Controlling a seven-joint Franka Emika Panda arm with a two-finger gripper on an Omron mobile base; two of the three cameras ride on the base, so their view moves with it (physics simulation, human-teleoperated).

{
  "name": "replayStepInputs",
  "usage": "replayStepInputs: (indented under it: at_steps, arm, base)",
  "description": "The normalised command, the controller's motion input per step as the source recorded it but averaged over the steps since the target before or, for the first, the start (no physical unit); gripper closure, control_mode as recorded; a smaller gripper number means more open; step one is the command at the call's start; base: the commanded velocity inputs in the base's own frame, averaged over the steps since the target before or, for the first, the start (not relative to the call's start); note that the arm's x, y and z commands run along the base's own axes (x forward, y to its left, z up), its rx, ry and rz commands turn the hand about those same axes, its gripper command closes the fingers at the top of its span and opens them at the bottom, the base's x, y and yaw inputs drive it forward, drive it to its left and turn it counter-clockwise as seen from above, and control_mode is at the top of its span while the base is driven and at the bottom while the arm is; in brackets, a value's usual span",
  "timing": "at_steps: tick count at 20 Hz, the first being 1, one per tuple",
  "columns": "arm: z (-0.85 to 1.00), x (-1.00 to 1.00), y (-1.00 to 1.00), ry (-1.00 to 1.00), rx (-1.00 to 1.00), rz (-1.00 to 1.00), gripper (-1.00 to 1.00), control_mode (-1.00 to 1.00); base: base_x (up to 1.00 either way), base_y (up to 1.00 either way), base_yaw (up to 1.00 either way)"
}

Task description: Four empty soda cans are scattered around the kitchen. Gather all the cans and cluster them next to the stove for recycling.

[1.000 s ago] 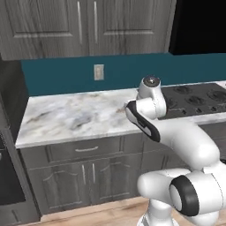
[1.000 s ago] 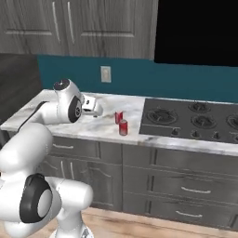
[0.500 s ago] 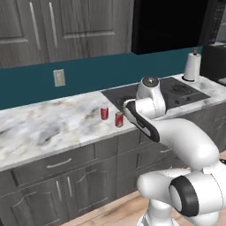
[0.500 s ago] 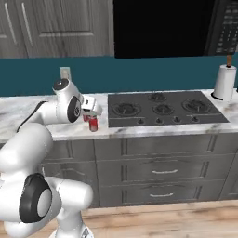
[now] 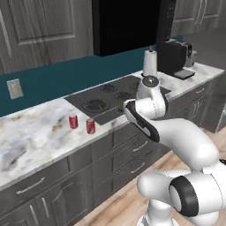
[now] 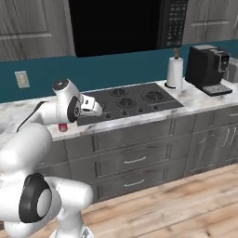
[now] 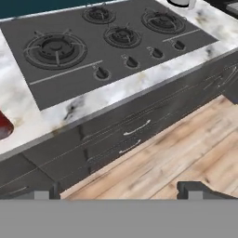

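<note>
Gripper [image 7: 118, 190] jaws are standing wide, holding nothing — two soda cans [image 5: 81, 124] are sitting beside the stove [image 5: 112, 99].

Two red soda cans stand upright on the marble desk, near each other but apart: the left can [image 5: 73, 121] farther back, the right can [image 5: 90, 126] nearer the desk's front edge. Both sit just left of the stove [image 5: 115, 98], a flat dark grey cooktop with round black burners and small front knobs.
</note>
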Motion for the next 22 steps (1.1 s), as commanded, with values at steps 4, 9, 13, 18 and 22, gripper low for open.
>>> replayStepInputs:
  at_steps: [4,9,13,18,22]
  arm:
    - [0.0,0.0,0.0,0.0,0.0,0.0,-1.0,1.0]
    - [0.0,0.0,0.0,0.0,0.0,0.0,-1.0,1.0]
    - [0.0,0.0,0.0,0.0,0.0,0.0,-1.0,1.0]
    - [0.0,0.0,0.0,0.0,0.0,0.0,-1.0,1.0]
    - [0.0,0.0,0.0,0.0,0.0,0.0,-1.0,1.0]
  base:
    - [0.0,-0.18,-0.45]
    - [0.0,-0.2,-0.44]
    - [0.0,-0.22,-0.44]
    - [0.0,-0.25,-0.42]
    - [0.0,-0.27,-0.42]
